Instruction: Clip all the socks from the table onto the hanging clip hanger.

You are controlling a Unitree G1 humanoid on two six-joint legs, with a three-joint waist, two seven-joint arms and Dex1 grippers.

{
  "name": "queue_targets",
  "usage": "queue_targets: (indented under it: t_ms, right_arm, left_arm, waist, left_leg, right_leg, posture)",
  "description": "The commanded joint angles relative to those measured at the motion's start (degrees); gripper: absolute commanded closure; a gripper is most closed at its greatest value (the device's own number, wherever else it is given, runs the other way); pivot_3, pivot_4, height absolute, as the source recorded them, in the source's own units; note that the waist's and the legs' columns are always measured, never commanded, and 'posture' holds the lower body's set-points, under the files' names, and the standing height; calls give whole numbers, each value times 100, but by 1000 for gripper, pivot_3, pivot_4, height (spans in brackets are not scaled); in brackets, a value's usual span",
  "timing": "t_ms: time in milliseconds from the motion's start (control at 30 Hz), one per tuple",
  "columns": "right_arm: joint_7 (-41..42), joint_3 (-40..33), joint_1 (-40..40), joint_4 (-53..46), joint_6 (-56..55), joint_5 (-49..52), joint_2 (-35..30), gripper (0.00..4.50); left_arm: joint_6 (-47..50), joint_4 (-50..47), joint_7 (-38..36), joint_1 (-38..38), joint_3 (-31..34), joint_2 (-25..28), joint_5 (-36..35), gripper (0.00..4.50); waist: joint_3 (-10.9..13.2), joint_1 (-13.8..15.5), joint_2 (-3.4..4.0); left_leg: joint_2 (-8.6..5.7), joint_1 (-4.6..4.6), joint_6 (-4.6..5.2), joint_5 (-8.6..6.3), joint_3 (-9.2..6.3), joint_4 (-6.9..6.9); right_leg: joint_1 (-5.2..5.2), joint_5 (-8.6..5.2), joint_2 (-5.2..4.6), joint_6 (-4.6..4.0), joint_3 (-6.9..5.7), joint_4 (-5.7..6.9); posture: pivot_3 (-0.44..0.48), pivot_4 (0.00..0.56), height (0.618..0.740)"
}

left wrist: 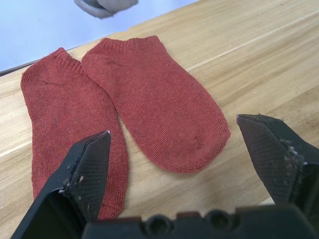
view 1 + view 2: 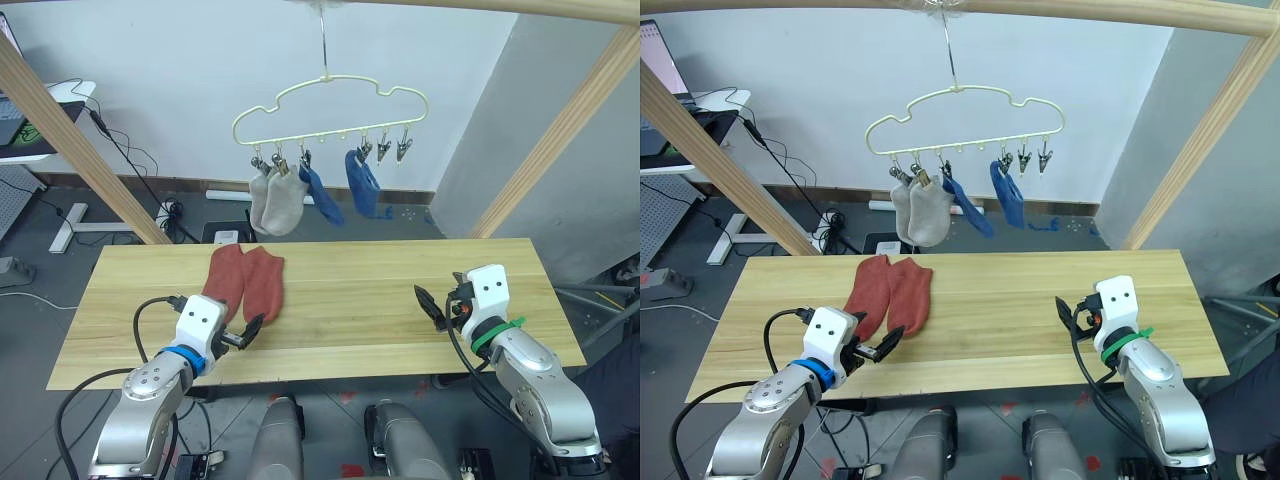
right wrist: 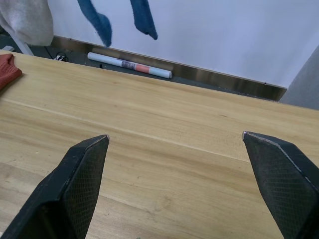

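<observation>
Two red socks (image 2: pixel 245 280) lie side by side on the table (image 2: pixel 380 320). The left gripper (image 2: pixel 245 335), fingers apart, sits just beside them, likely for pickup. The right gripper (image 2: pixel 432 305) rests spread wide. Four socks hang from the clip hanger (image 2: pixel 330 105).

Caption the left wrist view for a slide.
Open left gripper poised above two rust-red socks lying side by side on the table.

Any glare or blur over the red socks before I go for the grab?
Left wrist view: the two rust-red socks are sharp and evenly lit, knit texture readable, no glare on the table; the left gripper frames them open. Left eye view: soft, even light, only faint shadows under the socks. Right wrist view: the hanging blue socks look slightly soft.
</observation>
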Motion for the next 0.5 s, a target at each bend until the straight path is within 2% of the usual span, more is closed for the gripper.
queue_targets:
  t_ms: [33, 500]
  right_arm:
    - [-28, -57, -4, -191, -81, -11, -18, 21]
    - [-41, -92, -143, -31, -90, -44, -55, 21]
  left_arm:
    - [-56, -217, -34, -11, 101, 5, -47, 0]
    - [-17, -146, 11, -171, 50, -46, -39, 0]
  waist:
    - [0, 0, 0]
    - [0, 1, 0]
  left_leg:
    - [0, 0, 0, 0, 0, 0]
    - [-1, 2, 0, 0, 0, 2]
  right_leg:
    - [0, 0, 0, 0, 0, 0]
    - [3, 0, 1, 0, 0, 2]
  posture:
    - [35, 229, 740]
    - [46, 232, 740]
